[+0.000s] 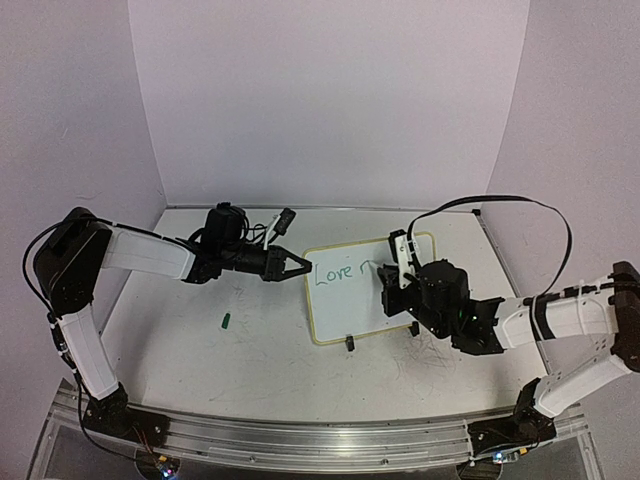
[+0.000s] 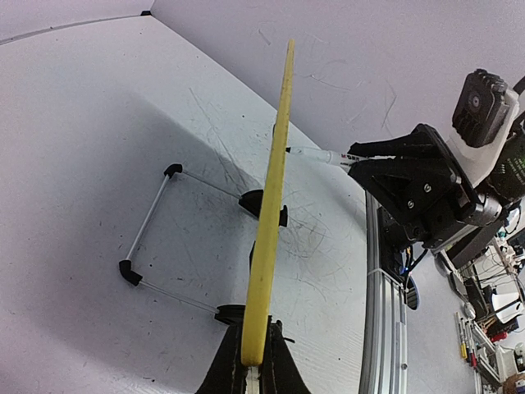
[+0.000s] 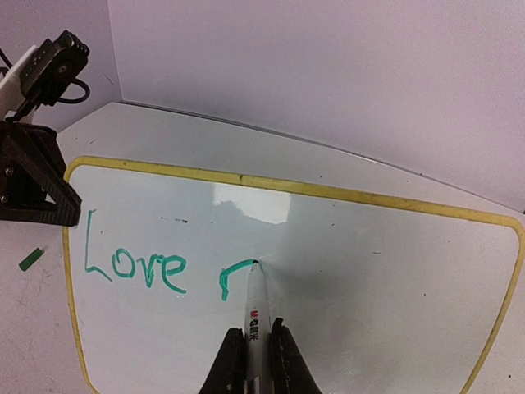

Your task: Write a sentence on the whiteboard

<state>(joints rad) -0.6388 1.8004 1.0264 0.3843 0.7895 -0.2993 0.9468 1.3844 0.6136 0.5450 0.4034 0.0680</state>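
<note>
the whiteboard [image 1: 345, 312] stands at the centre of the top view on the worktop [image 1: 250, 365], propped on its black feet with a wire stand [image 2: 151, 219] behind it. how steeply it leans i cannot tell. the left pincer [image 2: 250, 371] is clamped on the board's yellow frame, at the edge toward the left of the top view, bracing it. the right pincer [image 3: 257, 361] is closed tight round a white marker [image 3: 256, 316]. its tip touches the board at the end of a short green hook, just right of the word "love" [image 3: 135, 267] in the right wrist view.

the step in hand looks like the first letter of a second word. to do it well, press lightly: the board is only propped, so a hard push would likely flex it or skid its feet, and the left grip is the counter-hold. run the strokes on the same baseline as "love", at a matching letter height, with a clear gap between the words. there is plenty of bare board toward the right of the frame. holding the marker near square to the surface should stop the line thinning. the green cap [image 1: 227, 320] lies well apart, lower left of the board.
</note>
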